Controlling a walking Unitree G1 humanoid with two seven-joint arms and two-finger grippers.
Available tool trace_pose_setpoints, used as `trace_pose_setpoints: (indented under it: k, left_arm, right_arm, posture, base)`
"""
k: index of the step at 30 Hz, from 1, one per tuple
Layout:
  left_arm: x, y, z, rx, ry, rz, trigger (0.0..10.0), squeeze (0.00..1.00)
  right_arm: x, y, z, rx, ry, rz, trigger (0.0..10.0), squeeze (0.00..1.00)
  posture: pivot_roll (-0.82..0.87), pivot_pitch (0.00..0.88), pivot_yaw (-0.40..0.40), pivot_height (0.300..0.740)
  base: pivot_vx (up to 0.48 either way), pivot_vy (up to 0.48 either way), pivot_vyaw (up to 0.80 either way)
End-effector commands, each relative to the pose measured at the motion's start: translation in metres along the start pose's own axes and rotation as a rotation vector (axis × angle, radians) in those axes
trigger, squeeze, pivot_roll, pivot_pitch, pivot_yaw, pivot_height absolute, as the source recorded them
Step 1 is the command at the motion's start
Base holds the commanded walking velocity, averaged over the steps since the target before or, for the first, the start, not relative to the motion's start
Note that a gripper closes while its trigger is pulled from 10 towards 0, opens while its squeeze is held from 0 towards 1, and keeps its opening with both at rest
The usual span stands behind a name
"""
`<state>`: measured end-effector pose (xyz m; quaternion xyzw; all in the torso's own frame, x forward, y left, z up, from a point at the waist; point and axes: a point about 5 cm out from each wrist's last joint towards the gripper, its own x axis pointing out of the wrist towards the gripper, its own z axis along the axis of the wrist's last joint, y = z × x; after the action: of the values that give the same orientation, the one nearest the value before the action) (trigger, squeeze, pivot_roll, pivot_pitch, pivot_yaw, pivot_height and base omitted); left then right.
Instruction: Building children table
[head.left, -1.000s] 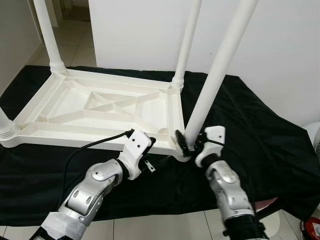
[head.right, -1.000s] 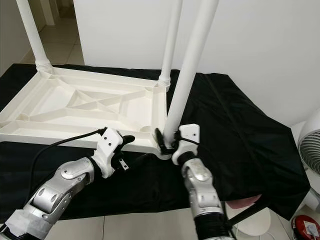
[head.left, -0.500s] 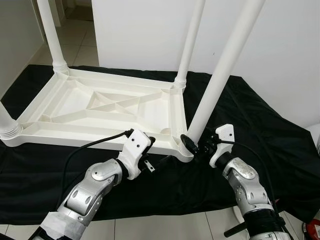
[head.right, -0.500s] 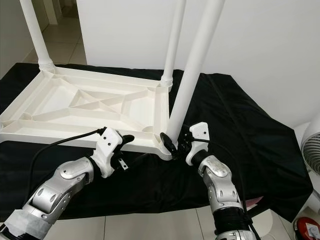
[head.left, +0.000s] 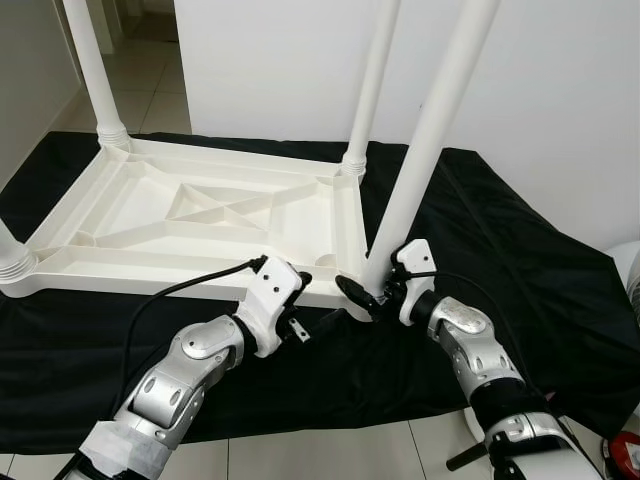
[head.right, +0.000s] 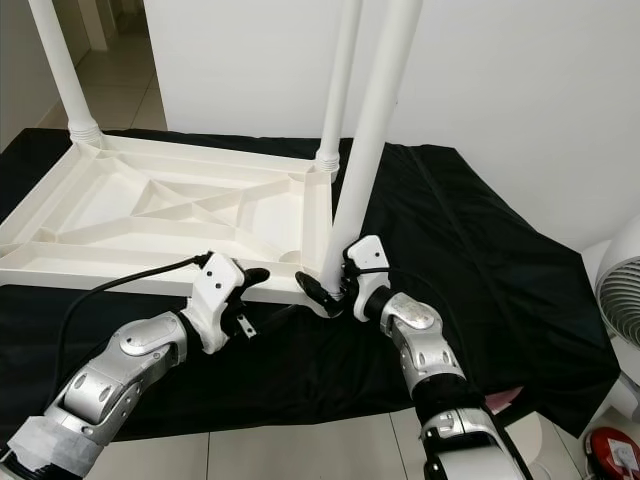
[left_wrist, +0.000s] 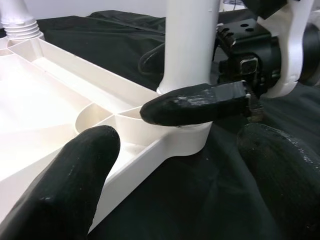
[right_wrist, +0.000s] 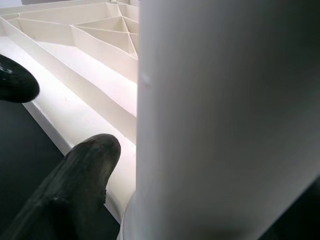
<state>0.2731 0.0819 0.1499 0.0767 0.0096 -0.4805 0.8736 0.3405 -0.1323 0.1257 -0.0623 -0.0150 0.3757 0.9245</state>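
A white plastic children's table (head.left: 200, 215) lies upside down on a black cloth (head.left: 520, 260), with four white legs pointing up. My right gripper (head.left: 375, 292) is shut on the near right leg (head.left: 425, 160) at its base, where it meets the table's corner socket. One of its fingers (left_wrist: 195, 106) lies across the front of that socket; the other is hidden behind the leg. My left gripper (head.left: 308, 305) is open just left of that corner, at the table's front rim, holding nothing. Its two fingers (left_wrist: 65, 192) stand wide apart.
The cloth ends just ahead of my arms, with tiled floor (head.left: 330, 455) below it. A white wall (head.left: 560, 90) rises close behind the table. A white fan (head.right: 620, 300) and a red object (head.right: 612, 455) sit at the far right.
My right wrist has turned around the base of the near right leg, its finger now lying across the corner socket. The leg stands a little more upright. The left arm has stayed put.
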Motion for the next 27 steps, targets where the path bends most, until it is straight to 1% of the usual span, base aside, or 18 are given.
trace_pose_setpoints:
  k: [1, 2, 3, 4, 9, 17, 18, 23, 24, 25, 27]
  left_arm:
    - [0.002, -0.005, 0.005, 0.016, -0.008, -0.085, 10.0, 0.00]
    - [0.002, -0.005, 0.005, 0.017, -0.007, -0.083, 10.0, 0.00]
    - [0.001, -0.005, 0.005, 0.017, -0.006, -0.082, 10.0, 0.00]
    - [0.001, -0.005, 0.004, 0.017, -0.006, -0.081, 10.0, 0.00]
    - [0.000, -0.006, 0.004, 0.015, -0.006, -0.078, 10.0, 0.00]
    - [0.002, -0.006, 0.005, 0.015, -0.009, -0.081, 10.0, 0.00]
    - [0.002, -0.006, 0.005, 0.016, -0.009, -0.083, 10.0, 0.00]
    - [0.002, -0.007, 0.004, 0.015, -0.008, -0.087, 10.0, 0.00]
    - [0.003, -0.007, 0.004, 0.015, -0.007, -0.091, 10.0, 0.00]
    - [0.003, -0.007, 0.004, 0.015, -0.007, -0.091, 10.0, 0.00]
    - [0.004, -0.008, 0.003, 0.014, -0.008, -0.093, 10.0, 0.00]
  right_arm:
    - [0.006, 0.004, -0.001, -0.007, 0.007, 0.039, 3.9, 0.00]
    - [0.006, 0.004, -0.001, -0.008, 0.010, 0.046, 0.7, 0.00]
    - [0.007, 0.004, -0.001, -0.010, 0.012, 0.050, 0.7, 0.00]
    - [0.006, 0.004, -0.003, -0.006, 0.018, 0.056, 0.0, 0.00]
    - [0.003, 0.004, -0.008, 0.014, 0.031, 0.065, 0.0, 0.00]
    - [-0.001, 0.002, -0.014, 0.043, 0.019, 0.009, 0.0, 0.00]
    - [-0.001, 0.003, -0.014, 0.055, 0.017, -0.002, 10.0, 0.00]
    - [0.000, 0.005, -0.016, 0.066, 0.011, -0.042, 10.0, 0.00]
    - [-0.002, 0.004, -0.018, 0.071, 0.009, -0.116, 10.0, 0.00]
    - [-0.002, 0.004, -0.018, 0.071, 0.009, -0.116, 10.0, 0.00]
    - [-0.003, 0.004, -0.019, 0.074, 0.011, -0.170, 10.0, 0.00]
  posture:
    - [0.10, 0.009, -0.076, 0.740]
    - [0.10, 0.009, -0.076, 0.740]
    - [0.10, 0.009, -0.076, 0.740]
    - [0.12, 0.010, -0.080, 0.740]
    - [0.12, 0.008, -0.081, 0.740]
    - [0.11, 0.008, -0.083, 0.740]
    - [0.10, 0.002, -0.085, 0.740]
    - [0.10, 0.002, -0.086, 0.740]
    - [0.10, 0.002, -0.092, 0.740]
    - [0.10, 0.002, -0.092, 0.740]
    - [0.10, 0.002, -0.092, 0.740]
  base:
    - [0.000, 0.000, 0.00]
    - [0.000, 0.000, 0.00]
    - [0.000, 0.000, 0.00]
    - [0.000, 0.000, 0.00]
    - [0.000, 0.000, 0.00]
    - [0.000, 0.000, 0.00]
    - [0.000, 0.000, 0.00]
    - [0.000, 0.000, 0.00]
    - [0.000, 0.000, 0.00]
    - [0.000, 0.000, 0.00]
    - [0.000, 0.000, 0.00]
